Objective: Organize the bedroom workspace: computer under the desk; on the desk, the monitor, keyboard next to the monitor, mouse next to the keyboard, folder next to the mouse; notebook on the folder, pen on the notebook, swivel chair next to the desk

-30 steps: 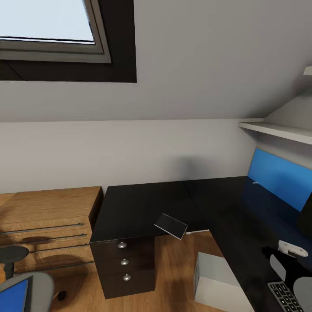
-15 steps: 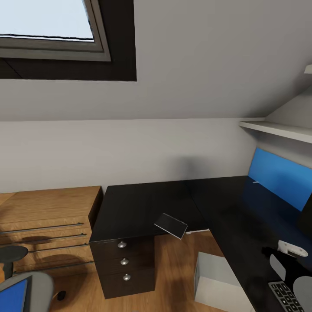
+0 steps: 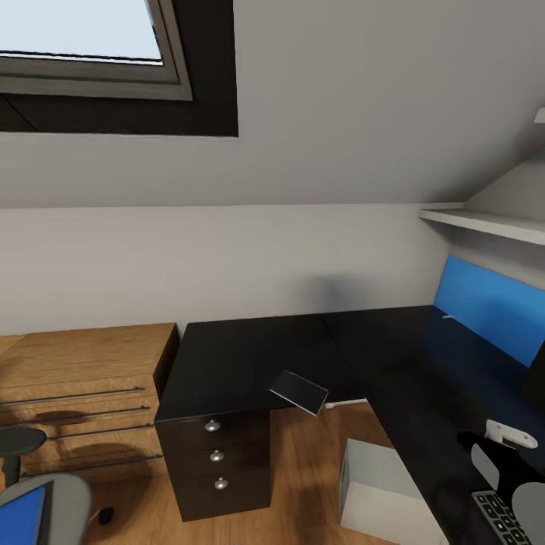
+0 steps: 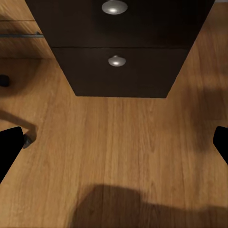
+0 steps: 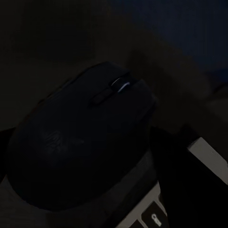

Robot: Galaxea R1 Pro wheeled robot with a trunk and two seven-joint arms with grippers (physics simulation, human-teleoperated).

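The desk [image 3: 250, 359] has a glossy black L-shaped top, a blue back panel and knobbed drawers [image 4: 116, 61]. The pale computer [image 3: 378, 492] stands on the floor in its corner. At the desk's near right lies the keyboard [image 3: 499, 518]. Beside it my right gripper [image 3: 484, 446] hovers close over the black mouse [image 5: 80, 142], its jaws lost in the dark. A dark flat notebook [image 3: 299, 393] overhangs the desk's inner edge. The grey swivel chair [image 3: 64, 496] carries the blue folder [image 3: 19, 518]. My left gripper [image 4: 114, 147] is open over the wooden floor, facing the drawers.
A low light-wood cabinet [image 3: 76, 393] stands left of the desk. A white shelf [image 3: 492, 223] juts out above the blue panel. The monitor's black edge [image 3: 536, 382] shows at far right. A window [image 3: 76, 38] sits in the sloped wall.
The whole head picture has shifted slightly, so the camera has moved a little. The desk, notebook, computer and chair have kept their places.
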